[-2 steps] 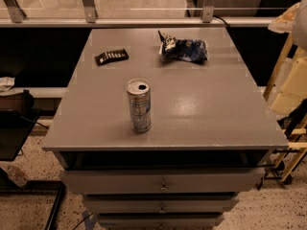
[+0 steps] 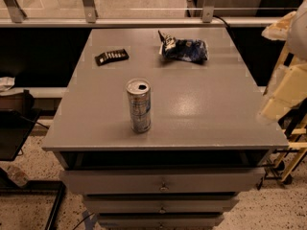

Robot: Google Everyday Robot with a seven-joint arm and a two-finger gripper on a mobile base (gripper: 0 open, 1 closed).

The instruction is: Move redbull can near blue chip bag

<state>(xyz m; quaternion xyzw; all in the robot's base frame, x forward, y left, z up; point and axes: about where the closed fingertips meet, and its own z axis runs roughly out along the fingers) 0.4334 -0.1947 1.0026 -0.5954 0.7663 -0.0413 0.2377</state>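
The redbull can [image 2: 138,105], a slim silver can with blue-grey markings and an open pull-tab top, stands upright on the grey table [image 2: 201,114], near the front and left of centre. The blue chip bag [image 2: 184,49], dark blue and wrinkled with white markings, lies at the back of the table, right of centre. My gripper [image 2: 280,97] shows as pale cream parts at the right edge of the view, beyond the table's right edge, far from both the can and the bag. It holds nothing that I can see.
A flat black rectangular packet [image 2: 111,56] lies at the back left of the table. Drawers [image 2: 163,182] sit under the tabletop, the top one slightly pulled out. A glass railing [image 2: 144,18] runs behind the table. A yellow frame [image 2: 292,152] stands at the right.
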